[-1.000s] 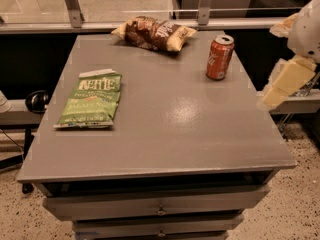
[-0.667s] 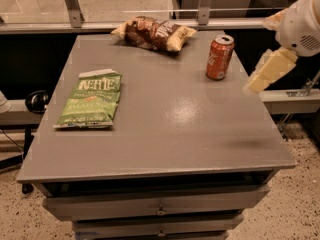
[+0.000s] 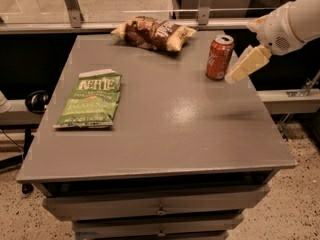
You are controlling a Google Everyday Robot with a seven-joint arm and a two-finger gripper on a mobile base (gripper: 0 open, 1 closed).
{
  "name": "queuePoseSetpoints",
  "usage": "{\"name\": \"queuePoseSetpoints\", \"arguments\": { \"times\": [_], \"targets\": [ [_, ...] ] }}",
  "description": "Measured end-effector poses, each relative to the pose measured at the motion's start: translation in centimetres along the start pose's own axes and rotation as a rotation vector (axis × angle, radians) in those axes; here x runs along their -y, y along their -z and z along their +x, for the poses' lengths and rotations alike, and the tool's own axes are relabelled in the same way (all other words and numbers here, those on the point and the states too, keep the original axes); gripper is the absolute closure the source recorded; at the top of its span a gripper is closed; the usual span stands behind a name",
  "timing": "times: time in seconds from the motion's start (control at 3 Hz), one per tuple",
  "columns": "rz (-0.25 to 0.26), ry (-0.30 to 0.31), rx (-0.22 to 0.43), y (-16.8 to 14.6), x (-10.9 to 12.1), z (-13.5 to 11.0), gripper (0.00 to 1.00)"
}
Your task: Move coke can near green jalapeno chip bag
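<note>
Grey worktop (image 3: 165, 129), square, seen from the front and above. Two drawers (image 3: 160, 209) in the cabinet under it, small knobs in the middle.

Coke can (image 3: 220, 57): upright, back-right part of the worktop, near the right edge. Red with white script, silver top showing.

Green chip bag (image 3: 91, 100): flat on the left side of the worktop, about mid-depth, white top edge toward the back, lower edge toward the front-left. White lettering faces up. Well apart from the coke can, with most of the bare worktop between them.

Brown chip bag (image 3: 154, 33): lies crumpled at the back edge, roughly centre, long side running left-right. Left of and a bit behind the coke can, near it but not touching.

Gripper (image 3: 246, 65): cream-coloured, comes in from the right edge of the view on a white arm (image 3: 292, 21), angled down and left. It sits just beside the coke can on the can's right side, its tip about as high as the can's top and above the worktop's right edge. Contact with the coke can: cannot tell. How wide the gripper is: fully open. Nothing seen held in it.

Faint dark shadow on the worktop in front of the gripper. Speckled floor (image 3: 300, 194) around the cabinet; metal rail (image 3: 75, 19) behind the worktop.
</note>
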State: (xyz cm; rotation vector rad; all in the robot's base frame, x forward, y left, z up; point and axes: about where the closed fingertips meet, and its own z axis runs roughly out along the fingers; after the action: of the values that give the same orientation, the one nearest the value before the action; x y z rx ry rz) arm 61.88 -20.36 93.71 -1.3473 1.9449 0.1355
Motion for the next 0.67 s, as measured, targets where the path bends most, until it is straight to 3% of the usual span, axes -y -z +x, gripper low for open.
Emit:
{"name": "queuePoseSetpoints", "arguments": {
  "times": [0.33,0.67],
  "targets": [
    [0.011,-0.031,0.050,-2.2,1.9,0.8,0.00],
    [-0.010,-0.060,0.120,-4.4,2.8,0.8,0.00]
  ]
}}
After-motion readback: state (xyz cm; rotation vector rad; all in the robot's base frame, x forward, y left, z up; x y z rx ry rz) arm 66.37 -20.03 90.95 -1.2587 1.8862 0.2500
